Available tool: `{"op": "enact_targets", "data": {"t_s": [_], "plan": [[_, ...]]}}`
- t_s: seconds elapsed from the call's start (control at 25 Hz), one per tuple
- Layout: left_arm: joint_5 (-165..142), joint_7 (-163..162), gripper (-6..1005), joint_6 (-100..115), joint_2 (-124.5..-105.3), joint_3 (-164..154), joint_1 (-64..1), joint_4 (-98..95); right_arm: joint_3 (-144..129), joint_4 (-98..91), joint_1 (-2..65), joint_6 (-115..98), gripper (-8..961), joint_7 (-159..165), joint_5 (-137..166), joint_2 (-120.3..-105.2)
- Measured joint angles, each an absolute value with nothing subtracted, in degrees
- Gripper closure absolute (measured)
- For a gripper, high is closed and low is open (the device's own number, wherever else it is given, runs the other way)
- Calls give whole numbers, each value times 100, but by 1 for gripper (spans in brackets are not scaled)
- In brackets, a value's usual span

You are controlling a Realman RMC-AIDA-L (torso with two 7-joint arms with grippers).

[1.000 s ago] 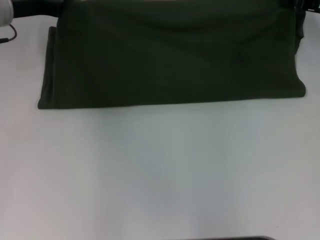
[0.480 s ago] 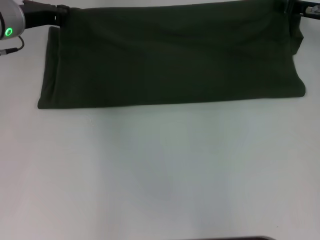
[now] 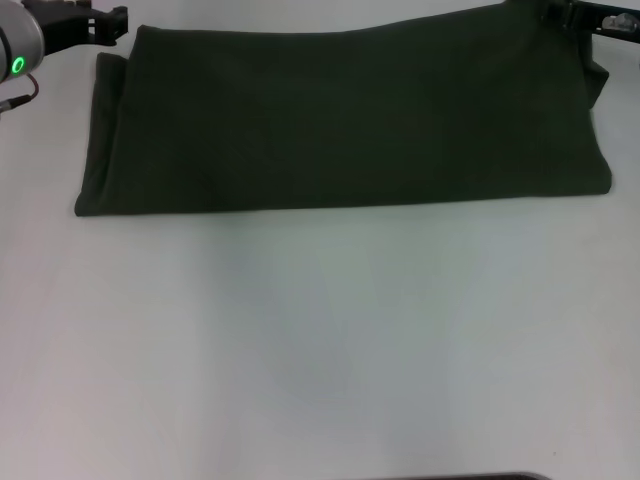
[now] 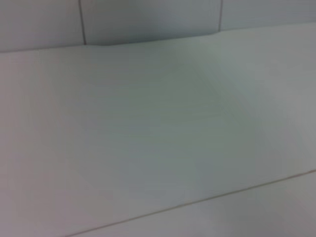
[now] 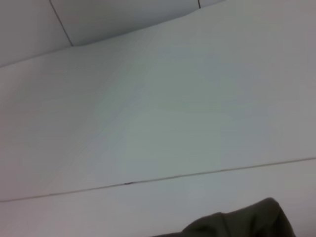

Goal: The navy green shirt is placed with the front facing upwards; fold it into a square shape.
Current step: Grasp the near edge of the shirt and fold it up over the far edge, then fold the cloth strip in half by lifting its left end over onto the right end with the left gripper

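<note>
Item one, far left corner: my left claw point(image 3: 110, 27) sat just beside the far left corner of the navy green shirt point(image 3: 340, 120), and I could not tell whether it was apart or together. Item two, centre: the shirt lay folded into a wide band across the far half of the white counter point(image 3: 320, 340), long axis running left to right, no lettering showing. Item three, far right corner: my right claw point(image 3: 575, 15) was at the shirt's raised far right corner, its state unreadable; I judged each arm nearest its own end of the band.
</note>
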State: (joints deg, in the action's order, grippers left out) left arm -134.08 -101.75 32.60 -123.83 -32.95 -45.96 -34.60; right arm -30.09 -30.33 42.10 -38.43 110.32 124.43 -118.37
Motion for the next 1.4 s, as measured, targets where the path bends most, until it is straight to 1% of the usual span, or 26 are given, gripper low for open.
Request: {"op": "enact_targets", "data": {"t_s": [0.12,0.24,0.44,0.56,0.64,0.76,0.96,1.08,1.32,1.4], "plan": [[-13398,-10177,634,3118,-12389,-3296,-4597,-3460,-2989,-3061,4192,-3843,520,11056,12379,-11838],[-13393,-10177,516,3010,-12390,-3296,-4596,-3458,-2993,-3078,4135,-3867,429,11062,12256,-11828],[-13388,-10178,368,2947,-12393,-3296,-4586,-3458,-2976,-3095,4031,-3887,278,11058,12199,-11823],[-13372,-10205,279,2992,-12393,-3296,-4528,-3499,-2990,-3174,3900,-3905,163,11002,12055,-11855],[-13366,-10268,193,3084,-12393,-3296,-4463,-3550,-3016,-3258,3763,-4000,86,10893,11850,-11874],[-13348,-10387,65,3517,-12393,-3296,-4303,-3788,-3007,-3416,3524,-4371,89,10707,11487,-11883],[-13180,-10442,47,4807,-12392,-3306,-3959,-4415,-2982,-3657,2980,-5275,92,10144,10577,-11885],[-13128,-10420,47,5476,-12392,-3312,-3822,-4677,-2975,-3697,2678,-5897,91,9759,10136,-11853],[-12919,-10426,47,6353,-12392,-3315,-3547,-4957,-2973,-3709,2265,-6827,90,9588,10014,-11697],[-12780,-10374,47,6473,-12392,-3314,-3432,-4978,-2976,-3710,2161,-7089,89,9604,10040,-11619]]}}
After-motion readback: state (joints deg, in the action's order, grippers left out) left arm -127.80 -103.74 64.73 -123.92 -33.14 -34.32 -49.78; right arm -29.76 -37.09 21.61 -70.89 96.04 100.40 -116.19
